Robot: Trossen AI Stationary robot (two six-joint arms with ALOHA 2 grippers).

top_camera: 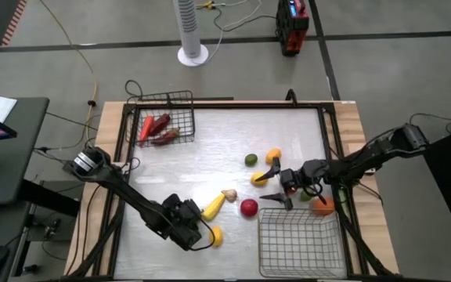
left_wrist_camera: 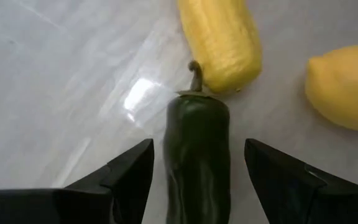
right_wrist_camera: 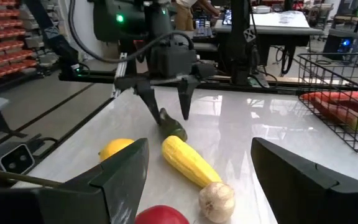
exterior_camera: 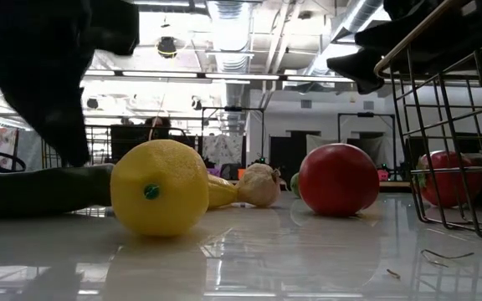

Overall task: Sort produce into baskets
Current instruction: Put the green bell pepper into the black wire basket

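1. Two dark fingers [left_wrist_camera: 123,180] of the left gripper [left_wrist_camera: 197,180] straddle a dark green elongated pepper [left_wrist_camera: 197,155], spread apart, unclenched
2. Pepper lies on the white table [top_camera: 210,157], its stem touching a yellow squash [left_wrist_camera: 222,40]
3. Right gripper [top_camera: 272,186] hovers spread wide beyond the near wire basket [top_camera: 300,243]

Light comes from overhead: ceiling strip lights [exterior_camera: 224,77] show bright in the low view. The glossy white bench [top_camera: 225,149] mirrors them, with a glare patch beside the yellow squash [top_camera: 214,207] from above and a hot spot near the dark pepper [left_wrist_camera: 197,162] in the left wrist view. In the low view the lemon [exterior_camera: 159,187] is sharp, its reflection soft beneath it, and the arms overhead are black silhouettes. Shadows are faint and short.
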